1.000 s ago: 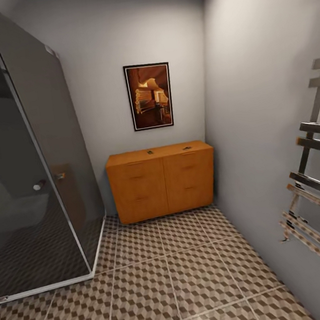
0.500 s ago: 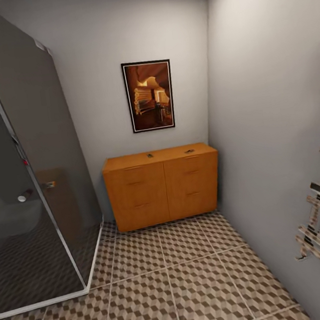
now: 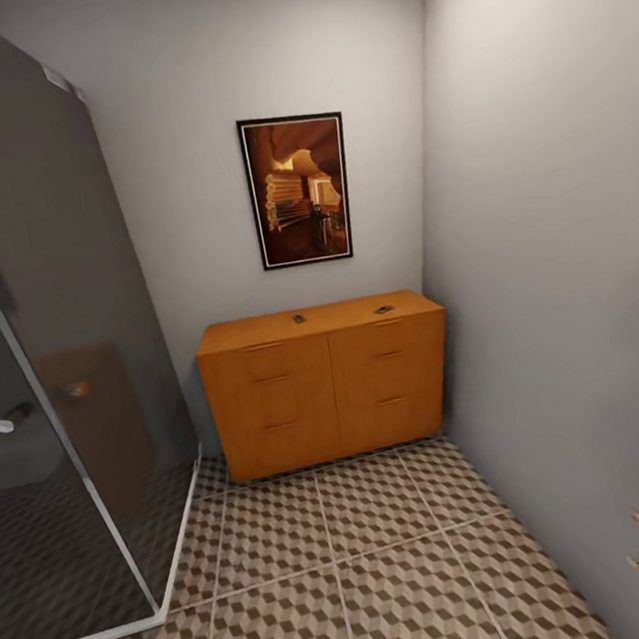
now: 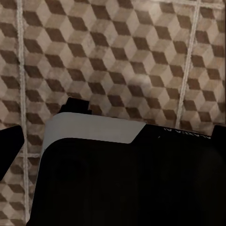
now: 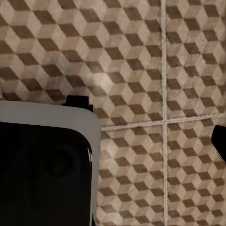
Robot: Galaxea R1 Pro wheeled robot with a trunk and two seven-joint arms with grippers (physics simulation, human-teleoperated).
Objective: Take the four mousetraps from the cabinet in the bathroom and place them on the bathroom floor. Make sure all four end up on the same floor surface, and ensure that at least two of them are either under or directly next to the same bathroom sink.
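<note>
While both hands were empty, two mousetraps (image 3: 300, 318) lay atop the cabinet (image 3: 326, 384), beyond the bathroom floor (image 3: 371, 555).

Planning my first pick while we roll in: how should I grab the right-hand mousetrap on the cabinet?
Probably from above, pinching its long edges. The mousetrap lies flat on the cabinet top toward the right end, too thin for a side grip, and the side wall crowds that end, so come from the front. It's too small here to judge its exact angle.
</note>
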